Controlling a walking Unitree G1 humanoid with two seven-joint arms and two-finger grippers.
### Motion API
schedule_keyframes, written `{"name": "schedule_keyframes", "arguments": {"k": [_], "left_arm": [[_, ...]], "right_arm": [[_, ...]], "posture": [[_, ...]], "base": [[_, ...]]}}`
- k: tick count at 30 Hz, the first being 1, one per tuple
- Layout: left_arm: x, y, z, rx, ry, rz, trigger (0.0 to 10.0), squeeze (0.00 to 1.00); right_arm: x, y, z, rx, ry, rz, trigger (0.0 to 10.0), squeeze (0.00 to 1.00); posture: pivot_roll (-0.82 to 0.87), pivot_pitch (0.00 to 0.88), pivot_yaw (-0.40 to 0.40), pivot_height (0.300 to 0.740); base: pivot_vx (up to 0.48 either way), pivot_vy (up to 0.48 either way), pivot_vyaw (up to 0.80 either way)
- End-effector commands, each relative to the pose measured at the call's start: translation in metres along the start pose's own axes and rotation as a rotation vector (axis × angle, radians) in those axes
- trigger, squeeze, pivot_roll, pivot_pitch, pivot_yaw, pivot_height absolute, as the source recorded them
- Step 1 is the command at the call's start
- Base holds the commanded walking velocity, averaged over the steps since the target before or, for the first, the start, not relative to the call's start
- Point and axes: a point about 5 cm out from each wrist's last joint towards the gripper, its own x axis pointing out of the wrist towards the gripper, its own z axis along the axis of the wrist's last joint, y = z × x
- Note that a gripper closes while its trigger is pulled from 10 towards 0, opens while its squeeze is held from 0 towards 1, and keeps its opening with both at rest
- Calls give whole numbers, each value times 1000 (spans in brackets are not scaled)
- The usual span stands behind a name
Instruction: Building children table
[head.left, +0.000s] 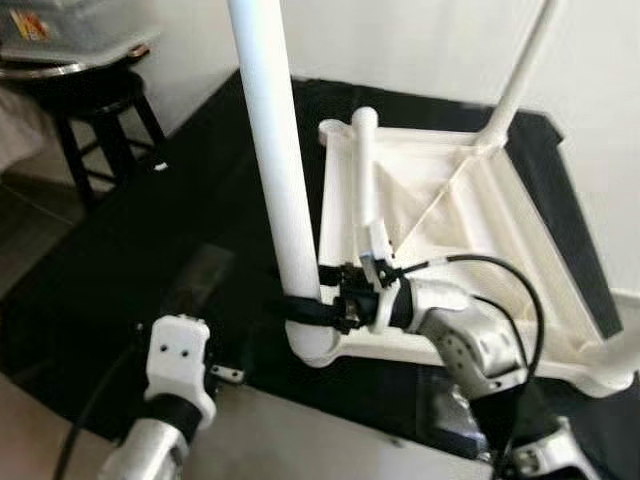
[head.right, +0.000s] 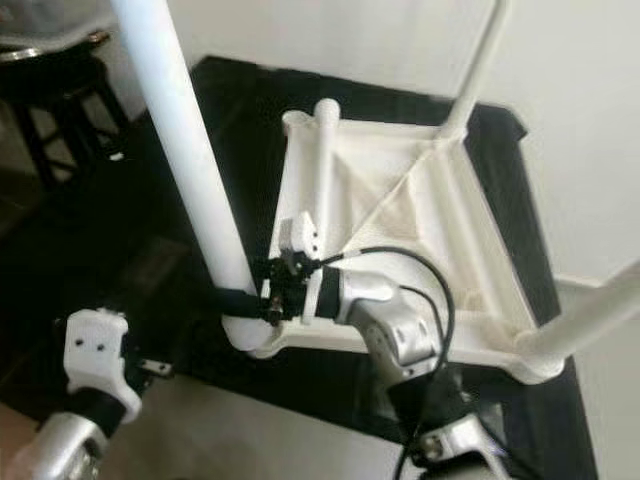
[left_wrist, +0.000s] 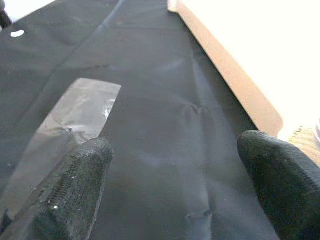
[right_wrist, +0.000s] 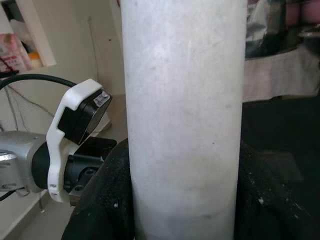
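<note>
Right wrist view: thick white cylindrical table leg (right_wrist: 182, 120) was clamped by right gripper (head.left: 305, 308); left gripper (left_wrist: 175, 185) was held wide above black mat (left_wrist: 150, 100).

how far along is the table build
Done: the upside-down tabletop lies on the black mat with three legs standing. In hand: the right gripper clamps the near leg at its corner. Left: the fourth leg lies loose. The left gripper hovers open.

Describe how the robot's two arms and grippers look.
Both arms are silver metal with black joint sections. Each wrist carries a white plastic camera mount. The right gripper and left gripper have black, textured fingers. A black cable loops over the right forearm.
</note>
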Motion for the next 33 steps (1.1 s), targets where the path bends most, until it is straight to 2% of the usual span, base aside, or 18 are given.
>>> {"name": "schedule_keyframes", "arguments": {"k": [1, 12, 19, 24, 33], "left_arm": [[-1, 2, -4, 11, 26, 10, 10000, 0], [-1, 3, -3, -6, 24, 18, 10000, 0], [0, 2, -3, -1, 34, 13, 10000, 0], [-1, 0, -2, 8, 24, 4, 10000, 0], [-1, 0, -1, 15, 22, -4, 10000, 0]], "right_arm": [[5, 3, 1, -4, -9, 24, 10000, 0], [13, 4, -3, 0, -19, 6, 10000, 0], [18, 4, -2, -6, -34, 8, 10000, 0], [19, 1, -1, -6, -43, 4, 10000, 0], [3, -2, 11, 6, -57, 71, 10000, 0]], "posture": [[6, 224, -79, 740], [7, 234, -85, 740], [8, 242, -86, 740], [14, 246, -88, 740], [11, 248, -83, 740]], "base": [[0, 0, 0], [0, 0, 0], [0, 425, 0], [0, 0, 0], [0, 0, 0]]}}
